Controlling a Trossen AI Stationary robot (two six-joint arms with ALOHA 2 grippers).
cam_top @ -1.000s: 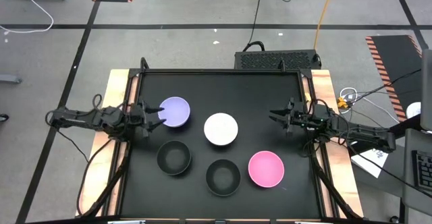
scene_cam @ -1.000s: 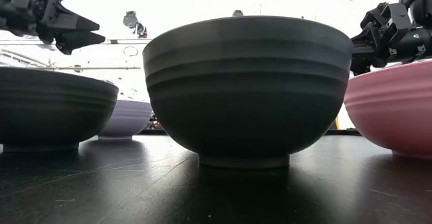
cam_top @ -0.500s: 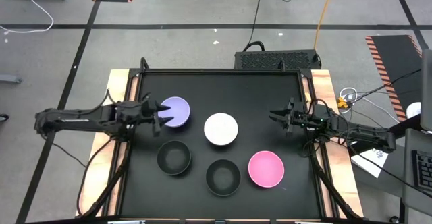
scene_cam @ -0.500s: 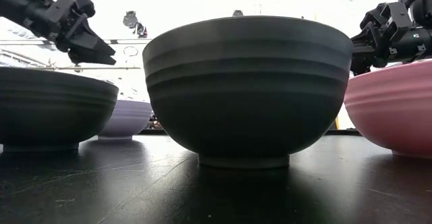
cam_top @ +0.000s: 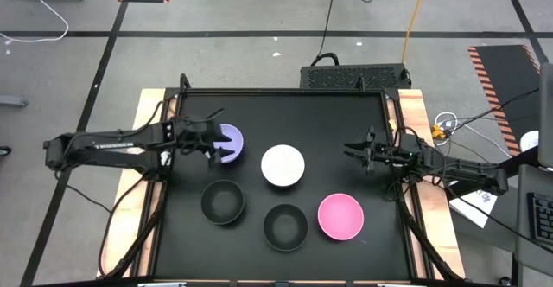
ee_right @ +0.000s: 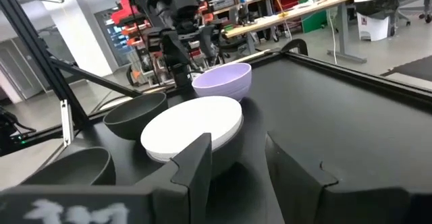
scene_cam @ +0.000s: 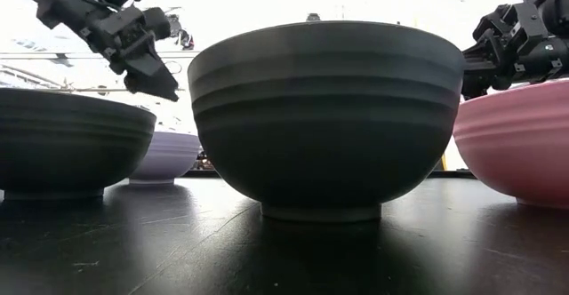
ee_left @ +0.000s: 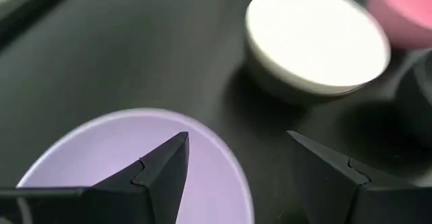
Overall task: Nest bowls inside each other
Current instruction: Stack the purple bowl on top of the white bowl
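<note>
Black counter carries five visible bowls, none nested. From above, the left gripper hangs over the purple bowl, hiding part of it; its wrist view shows released fingers straddling the rim, apparently not touching. The right gripper, also open, waits near the white bowl.
</note>
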